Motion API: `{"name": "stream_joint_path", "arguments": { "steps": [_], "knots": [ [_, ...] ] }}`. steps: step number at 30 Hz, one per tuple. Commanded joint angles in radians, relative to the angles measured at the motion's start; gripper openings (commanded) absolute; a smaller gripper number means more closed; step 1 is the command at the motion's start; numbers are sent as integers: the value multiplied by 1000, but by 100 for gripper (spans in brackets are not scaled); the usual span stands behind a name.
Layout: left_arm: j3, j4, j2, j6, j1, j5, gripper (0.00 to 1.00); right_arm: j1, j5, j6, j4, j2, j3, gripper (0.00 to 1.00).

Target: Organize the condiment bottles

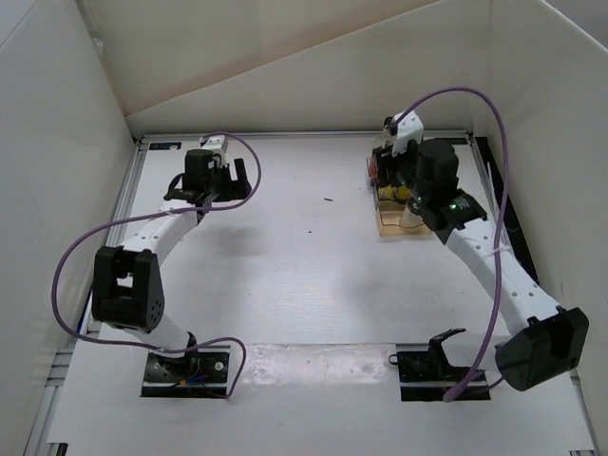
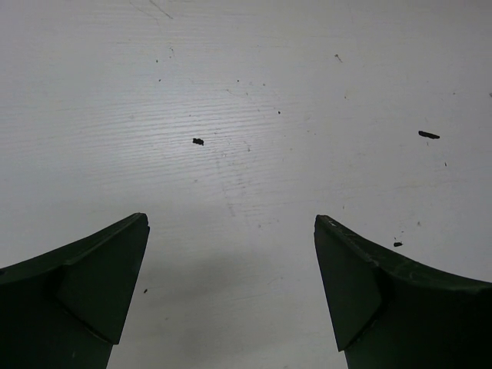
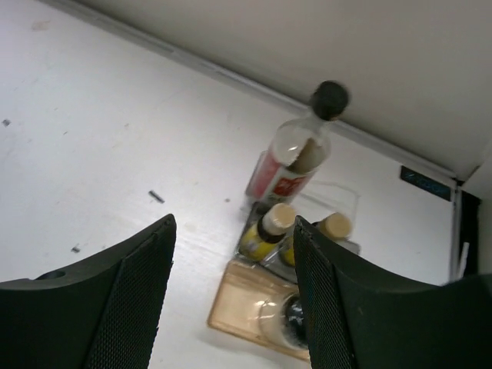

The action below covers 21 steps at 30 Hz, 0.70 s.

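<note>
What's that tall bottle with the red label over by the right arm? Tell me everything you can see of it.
The tall bottle is clear, with a round black cap and a red label with white print on its lower body. Something brownish shows inside. It seems to stand upright at the far end of the tray, close behind the two amber bottles. Nothing grips it.

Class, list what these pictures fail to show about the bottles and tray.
Top view: the right arm covers most of the tray and bottles.
Right wrist view: the right gripper hides part of the short bottle and one amber bottle; the label text is blurred.
Left wrist view: no bottles in frame.
</note>
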Motion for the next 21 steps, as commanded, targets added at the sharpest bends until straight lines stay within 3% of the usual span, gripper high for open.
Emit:
{"name": "stream_joint_path", "arguments": {
  "steps": [1, 8, 13, 21],
  "knots": [
    [-22, -22, -86, 27, -8, -31, 100, 94, 60, 37, 15, -51, -72, 66],
    [-8, -135, -135, 30, -31, -146, 100, 319, 224, 44, 101, -93, -253, 66],
    [12, -214, -132, 17, -63, -323, 100, 333, 232, 66, 86, -122, -304, 66],
    [-28, -219, -165, 42, -81, -309, 100, 354, 241, 60, 52, -143, -323, 66]
  ]
}}
